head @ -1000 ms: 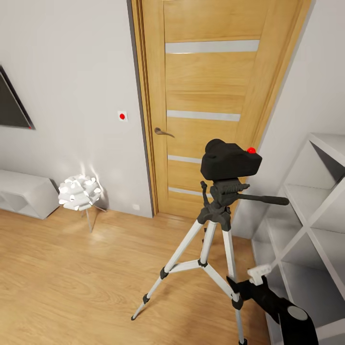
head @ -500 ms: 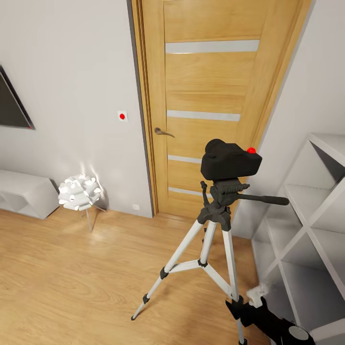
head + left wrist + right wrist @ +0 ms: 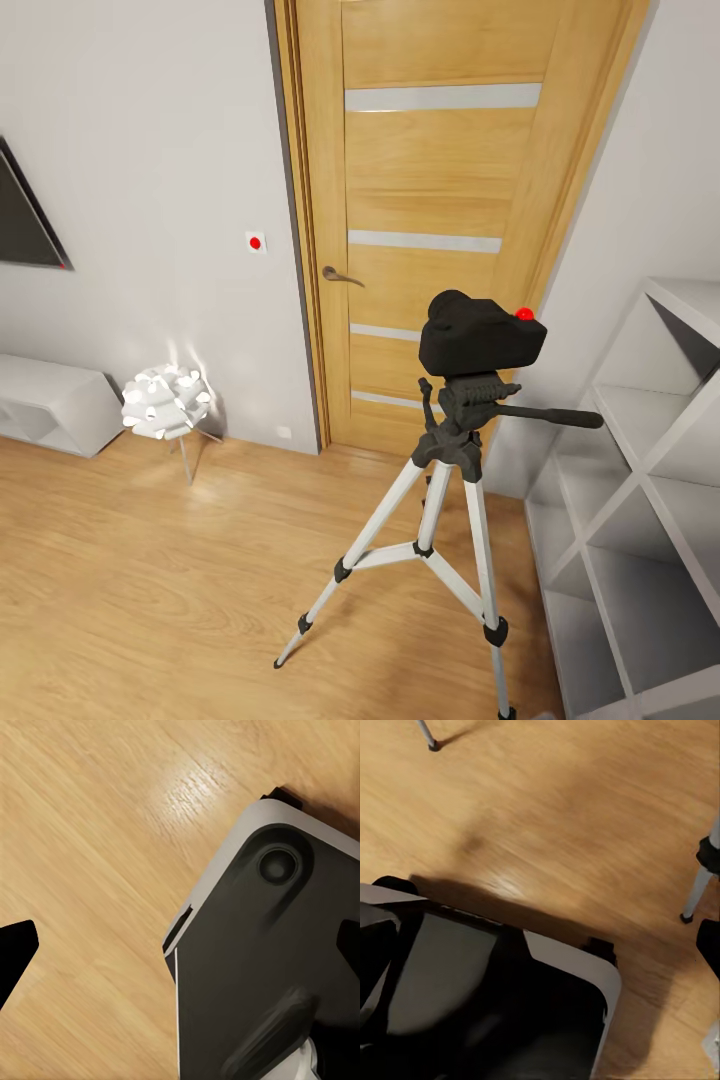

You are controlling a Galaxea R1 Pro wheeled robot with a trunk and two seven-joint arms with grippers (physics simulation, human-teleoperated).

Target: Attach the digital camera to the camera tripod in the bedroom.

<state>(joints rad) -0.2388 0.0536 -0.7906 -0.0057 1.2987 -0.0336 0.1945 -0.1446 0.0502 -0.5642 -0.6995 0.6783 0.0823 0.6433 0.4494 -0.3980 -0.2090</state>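
Black against the oak door [image 3: 440, 220], the digital camera [image 3: 481, 338] sits squarely on the head of the camera tripod [image 3: 440, 500], its red dot uppermost and its underside touching the mount — the spot where it has to be if the two are to count as joined. The tripod stands on the plank floor [image 3: 150, 560] of the bedroom with its three silver-white legs splayed wide, which is what keeps a top-heavy load steady, and its long pan bar [image 3: 545, 414] juts toward the white shelving unit [image 3: 640, 470] at the robot's right. Nothing else touches the camera, so I judge that it rests on the head by its own fit and that the attaching is done or very nearly so. A small white lamp [image 3: 166, 400] stands well apart by the wall. Both wrist cameras look down at the floor past the robot's own grey-and-black base [image 3: 262, 967]; the right one also catches a tripod leg [image 3: 701, 877] near the frame's edge. The left gripper [image 3: 180, 949] shows one dark fingertip at each side of its view with bare floor and base between — spread apart and holding nothing. The right gripper [image 3: 547, 956] looks the same, its tips wide and empty, as suits arms lowered clear of the tripod.
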